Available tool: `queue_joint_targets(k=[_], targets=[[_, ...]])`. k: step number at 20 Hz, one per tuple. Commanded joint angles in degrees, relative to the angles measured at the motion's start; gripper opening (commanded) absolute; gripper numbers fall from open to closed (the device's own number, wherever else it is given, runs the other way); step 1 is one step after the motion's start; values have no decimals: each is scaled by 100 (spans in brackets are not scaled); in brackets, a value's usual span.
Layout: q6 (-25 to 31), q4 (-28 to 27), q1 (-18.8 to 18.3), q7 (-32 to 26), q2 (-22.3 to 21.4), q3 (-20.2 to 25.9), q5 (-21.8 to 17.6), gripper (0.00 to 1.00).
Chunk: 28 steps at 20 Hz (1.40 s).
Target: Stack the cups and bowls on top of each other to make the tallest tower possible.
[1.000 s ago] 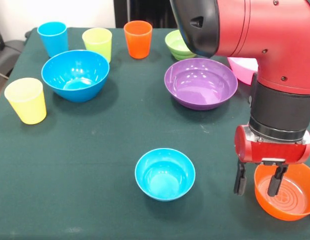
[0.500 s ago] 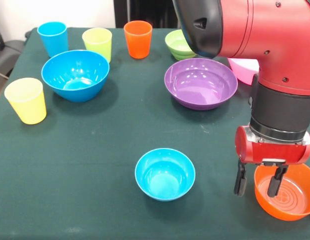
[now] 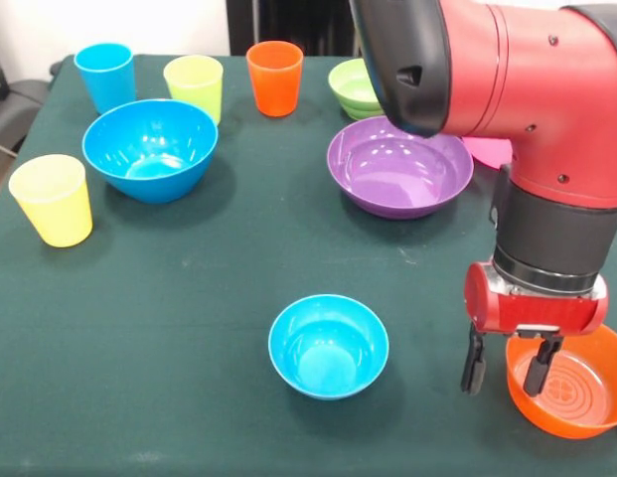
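Green table (image 3: 189, 298): tool (image 3: 504, 368) astride orange bowl (image 3: 576, 393) rim.

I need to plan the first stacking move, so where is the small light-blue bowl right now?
In the front view the small light-blue bowl sits alone low at the picture's centre on the green table, left of the gripper and the orange bowl.

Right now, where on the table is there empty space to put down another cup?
The biggest bare patch of green cloth lies between the yellow cup, the deep blue bowl and the small light-blue bowl. The far side is crowded with cups and bowls; the gripper straddles the orange bowl's rim.
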Motion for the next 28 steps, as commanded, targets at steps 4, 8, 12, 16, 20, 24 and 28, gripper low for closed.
queue_joint_targets(k=[4, 8, 12, 16, 20, 24, 28], targets=[[-227, 396, 201, 706, 354, 255, -38, 100], [-262, 497, 281, 829, 339, 197, -2, 100], [-237, 504, 348, 910, 350, 142, 51, 100], [-256, 455, 386, 953, 403, 92, 83, 100], [-343, 459, 403, 894, 408, 46, 77, 100], [-446, 496, 380, 811, 399, 64, 115, 0], [-457, 553, 382, 879, 378, 53, 152, 0]])
